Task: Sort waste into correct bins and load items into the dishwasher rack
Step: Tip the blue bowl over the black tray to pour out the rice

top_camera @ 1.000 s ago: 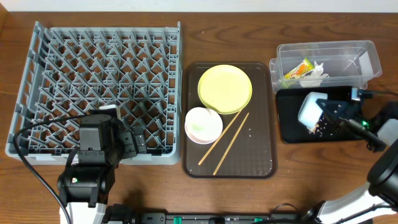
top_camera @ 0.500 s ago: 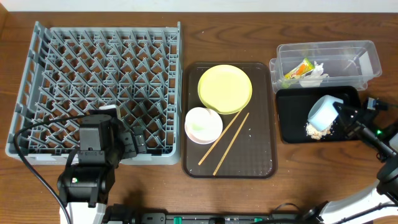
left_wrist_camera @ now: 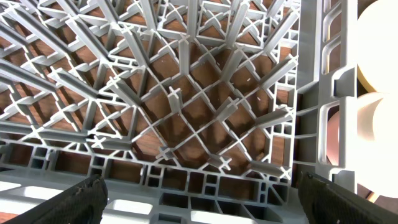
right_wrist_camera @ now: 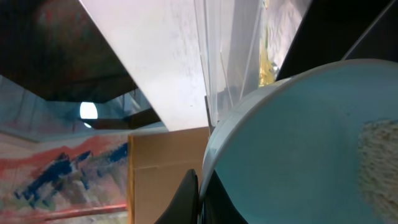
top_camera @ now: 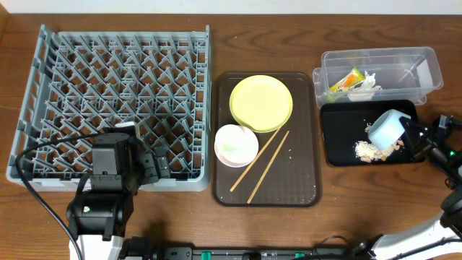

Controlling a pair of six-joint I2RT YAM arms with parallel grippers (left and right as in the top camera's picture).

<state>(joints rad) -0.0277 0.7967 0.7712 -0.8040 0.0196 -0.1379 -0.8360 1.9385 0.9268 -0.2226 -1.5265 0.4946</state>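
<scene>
Over black tray (top_camera: 338,123) | right claw (top_camera: 408,134) clamps tilted light blue bowl (top_camera: 385,128) | crumbs (top_camera: 367,149) in tray | left claw (left_wrist_camera: 199,202) apart over rack (left_wrist_camera: 186,112)

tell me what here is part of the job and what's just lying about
Job: dishwasher rack, plate, white bowl, chopsticks, light blue bowl, clear tub, black tray, wrapper, tissue, crumbs.
Just lying about: brown serving tray, wooden table.

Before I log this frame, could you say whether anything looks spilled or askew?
The light blue bowl is tipped steeply in the right gripper over the black tray, beige crumbs piled beneath it, seemingly deliberate. A few specks dot the table under the rack.
</scene>
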